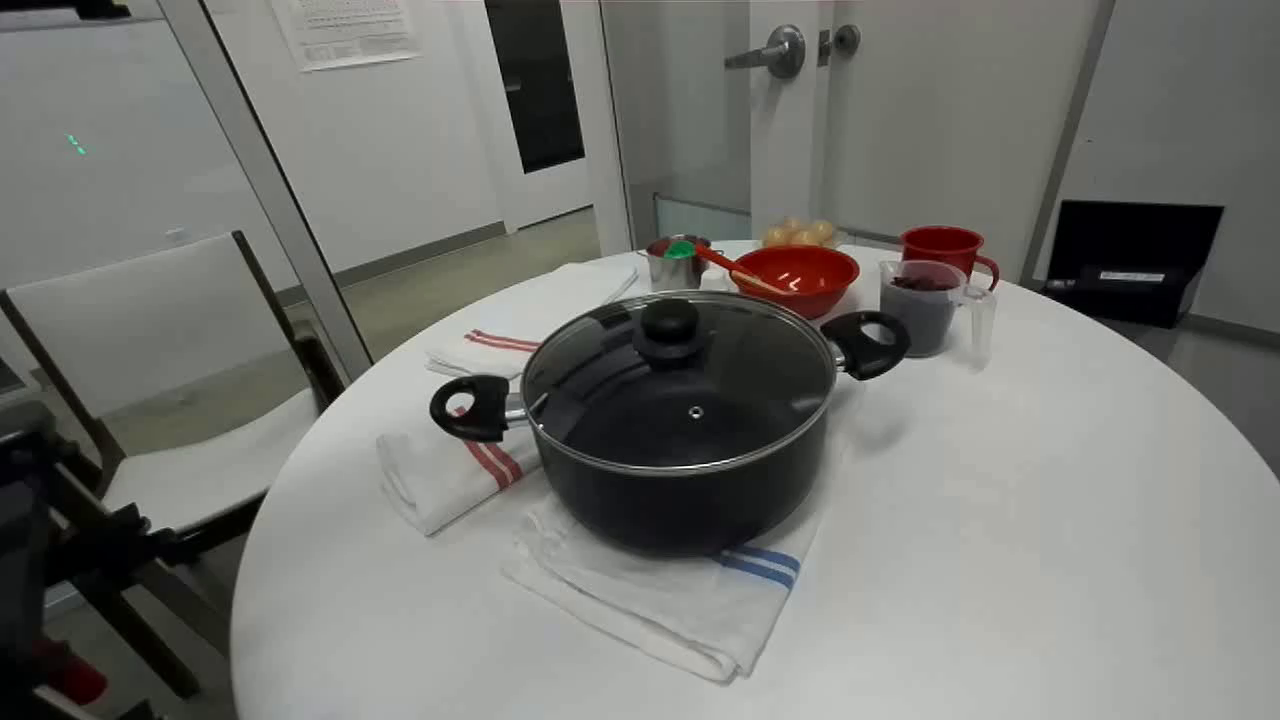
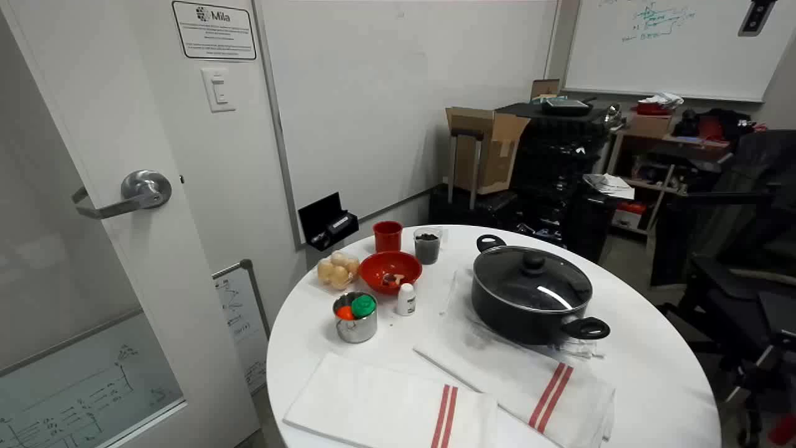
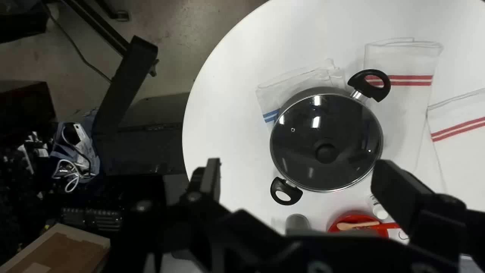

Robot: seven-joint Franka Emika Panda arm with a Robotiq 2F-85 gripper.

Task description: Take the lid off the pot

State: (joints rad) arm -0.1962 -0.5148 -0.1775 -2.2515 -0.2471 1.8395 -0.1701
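The large black pot [image 1: 690, 515] stands upright on folded towels and shows in both exterior views [image 2: 507, 320]. Its two black loop handles stick out at opposite sides. The round glass lid [image 1: 620, 400] sits flat on the pot, with its black knob [image 1: 669, 322] at the centre. The lid also shows in an exterior view [image 2: 516, 280]. In the wrist view the lid [image 3: 333, 121] is seen from above, with the knob [image 3: 326, 152] between the finger lines. My gripper [image 3: 296, 168] is wide open and empty, above the table and apart from the pot. Only the second exterior view shows the gripper, at its top right corner.
A red bowl [image 2: 379, 267], a metal cup [image 2: 357, 326] with utensils, a white bottle [image 2: 406, 300], a measuring cup [image 2: 428, 249], a red mug [image 2: 387, 236] and a pack of eggs [image 2: 339, 270] stand beside the pot. Red-striped towels [image 2: 398, 404] lie nearby on the round table [image 1: 1050, 520].
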